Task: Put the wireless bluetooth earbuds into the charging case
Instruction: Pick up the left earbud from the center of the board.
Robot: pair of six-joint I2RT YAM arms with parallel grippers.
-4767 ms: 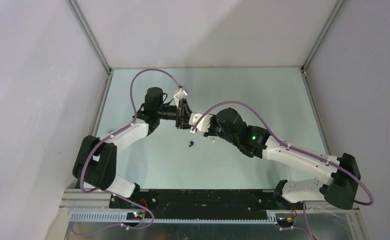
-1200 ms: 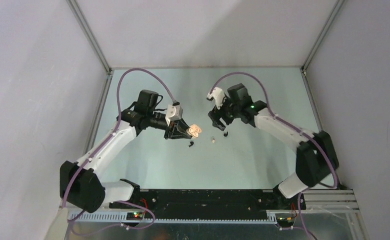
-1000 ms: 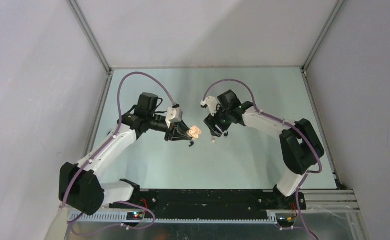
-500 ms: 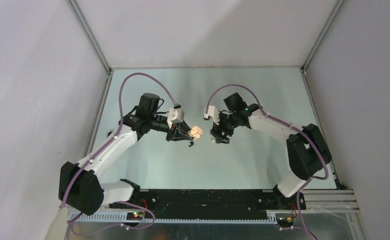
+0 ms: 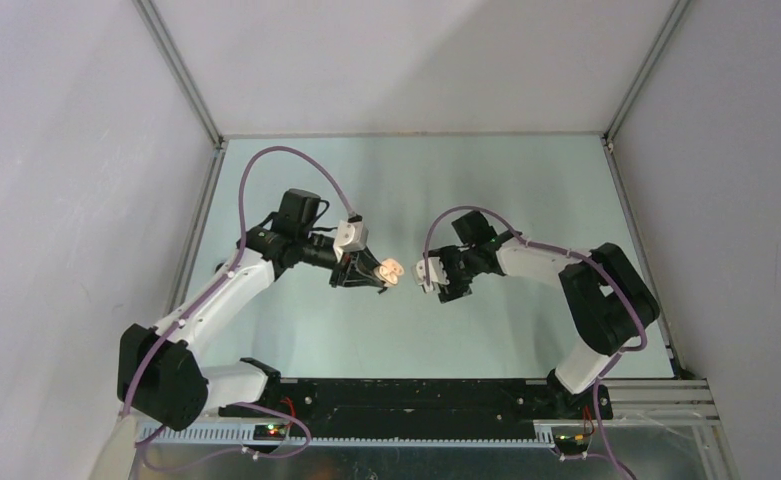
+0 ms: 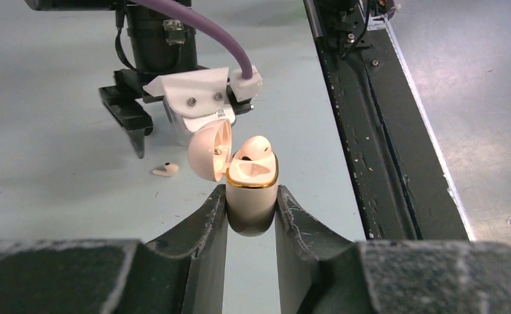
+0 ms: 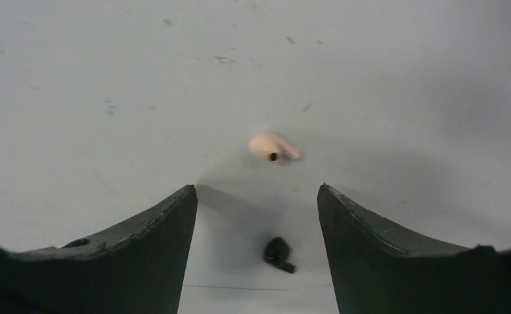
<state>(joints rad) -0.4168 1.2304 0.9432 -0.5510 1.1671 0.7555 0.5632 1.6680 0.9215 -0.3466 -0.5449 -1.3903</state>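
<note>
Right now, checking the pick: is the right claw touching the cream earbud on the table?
Apart. Right wrist view shows a gap between the open right claw and the cream earbud.

The charging case (image 6: 251, 204) is glossy cream plastic with a shiny gold rim. Clamping it, the left gripper (image 6: 251, 193) has rough, matt black fingers (image 6: 199, 239). Beneath it, the table (image 6: 50, 170) looks smooth, matt, lightly scuffed.

At the centre of the frame the left gripper (image 5: 377, 275) holds the cream case (image 5: 392, 270); the right gripper (image 5: 438, 284) hangs just right of it.
</note>
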